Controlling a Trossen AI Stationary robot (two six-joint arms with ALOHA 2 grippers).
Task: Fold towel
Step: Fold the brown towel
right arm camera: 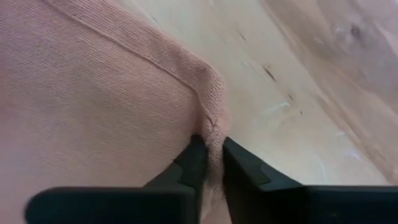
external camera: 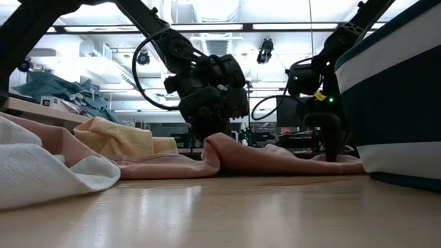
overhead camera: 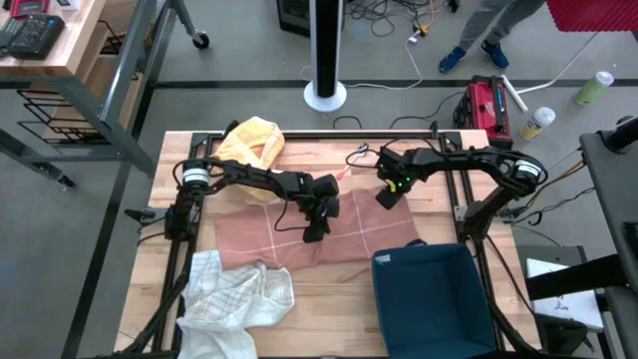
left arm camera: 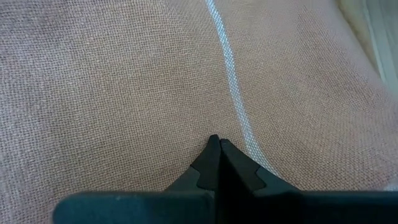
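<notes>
Towel (overhead camera: 289, 234) flat; right fingers (right arm camera: 208, 163) pinch corner, left fingers (left arm camera: 217, 155) closed, bin (overhead camera: 431, 299)

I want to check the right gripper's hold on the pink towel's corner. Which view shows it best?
The right wrist view: the right gripper pinches the pink towel at its corner edge. The high view shows only where the gripper sits; the low view shows it down on the cloth from afar; the left wrist view shows only the left gripper, shut on the towel.

A pale wooden counter (overhead camera: 339, 299) carries a pink towel (overhead camera: 269, 239) spread at its middle, a yellow cloth (overhead camera: 254, 143) behind, a white cloth (overhead camera: 234, 299) in front, and a dark blue bin (overhead camera: 431, 299).
</notes>
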